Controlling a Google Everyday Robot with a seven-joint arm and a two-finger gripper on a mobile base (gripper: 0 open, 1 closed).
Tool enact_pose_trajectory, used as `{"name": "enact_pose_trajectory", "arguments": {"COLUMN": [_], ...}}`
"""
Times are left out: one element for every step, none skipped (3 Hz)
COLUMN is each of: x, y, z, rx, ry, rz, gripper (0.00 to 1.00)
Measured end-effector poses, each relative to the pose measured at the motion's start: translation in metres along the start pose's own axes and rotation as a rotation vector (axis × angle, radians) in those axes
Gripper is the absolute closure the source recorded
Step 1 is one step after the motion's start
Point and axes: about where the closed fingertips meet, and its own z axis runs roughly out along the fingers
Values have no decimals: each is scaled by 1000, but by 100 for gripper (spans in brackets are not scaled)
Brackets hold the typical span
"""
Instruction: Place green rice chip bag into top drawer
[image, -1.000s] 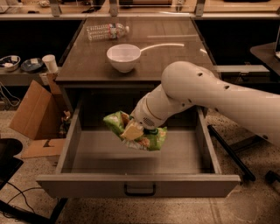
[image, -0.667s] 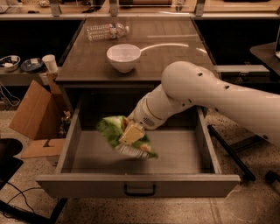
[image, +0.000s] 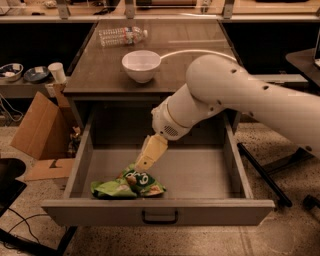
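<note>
The green rice chip bag lies crumpled on the floor of the open top drawer, near its front left. Its white round logo faces up. My gripper hangs from the large white arm inside the drawer, pointing down and to the left. Its tip is at the top edge of the bag. The drawer is pulled fully out, with its black handle at the front centre.
On the desk top above the drawer stand a white bowl and a lying clear water bottle. A cardboard box leans at the left. A black leg bar runs along the floor at the right.
The bag has gone down from mid-air to the drawer floor and shifted toward the front left. My gripper has opened and risen a little.
</note>
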Motion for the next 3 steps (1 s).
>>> {"name": "enact_pose_trajectory", "arguments": {"x": [-38,-78,-85], "y": [-4,-9,1], "z": [-46,-94,-114], "rx": [-21,-39,-85], "ry": [0,26,57], "rz": [-67,-143,-173], "gripper": [0,0,0]}}
